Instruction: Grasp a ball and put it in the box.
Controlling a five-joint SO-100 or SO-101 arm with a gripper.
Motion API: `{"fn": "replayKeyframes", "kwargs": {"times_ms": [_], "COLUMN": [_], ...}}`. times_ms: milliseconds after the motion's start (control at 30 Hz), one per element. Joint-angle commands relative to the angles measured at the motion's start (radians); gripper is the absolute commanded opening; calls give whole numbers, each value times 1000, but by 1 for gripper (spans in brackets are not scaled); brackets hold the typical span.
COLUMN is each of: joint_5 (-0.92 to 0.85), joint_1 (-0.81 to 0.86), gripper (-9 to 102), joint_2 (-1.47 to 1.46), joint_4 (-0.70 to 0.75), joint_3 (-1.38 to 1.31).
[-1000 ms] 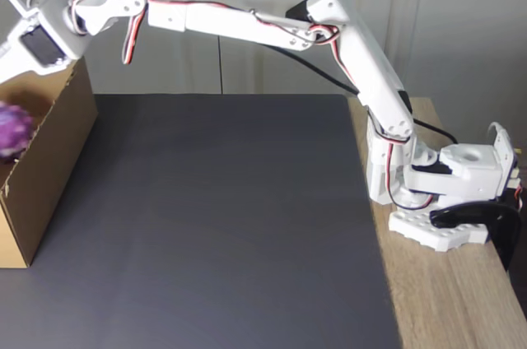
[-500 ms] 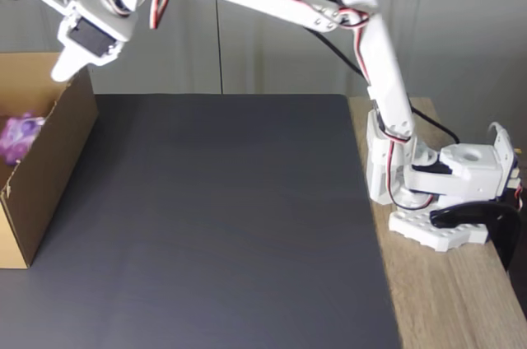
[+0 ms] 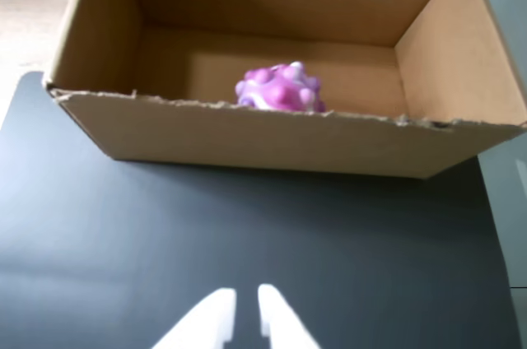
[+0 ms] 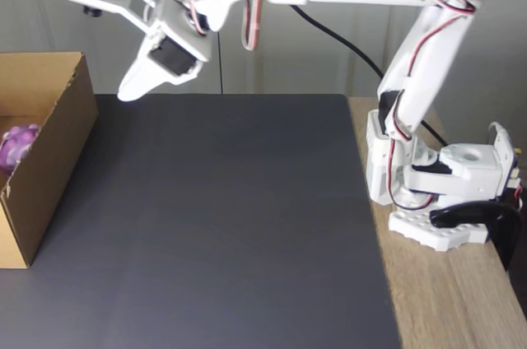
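Note:
The pink and purple bumpy ball [image 3: 280, 88] lies on the floor of the brown cardboard box [image 3: 247, 137], close behind its near wall in the wrist view. In the fixed view the ball [image 4: 16, 145] peeks over the rim of the box [image 4: 51, 160] at the left edge. My gripper [image 4: 130, 92] hangs in the air to the right of the box and above the black mat, pointing down and left. In the wrist view the gripper [image 3: 244, 293] has its white fingers almost together, holding nothing.
A black mat [image 4: 222, 217] covers most of the table. The arm's white base [image 4: 436, 193] is clamped on the bare wooden strip [image 4: 453, 300] at the right. A grey wall stands behind.
The arm has pulled back to the right, away from above the box, and its elbow has folded up. The ball, blurred a second ago, now rests still in the box.

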Motion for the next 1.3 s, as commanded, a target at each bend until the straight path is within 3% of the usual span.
{"fn": "replayKeyframes", "kwargs": {"times_ms": [0, 367, 800, 1000, 1167, 1267], "joint_5": [-8, -3, -8, -12, -18, -26], "joint_1": [-11, 17, -3, -5, -8, -3], "gripper": [7, 9, 9, 9, 9, 9], "joint_2": [115, 430, 744, 899, 1203, 1216], "joint_4": [-104, -281, -264, -179, 8, 74], "joint_3": [112, 614, 946, 1039, 1158, 1163]}}
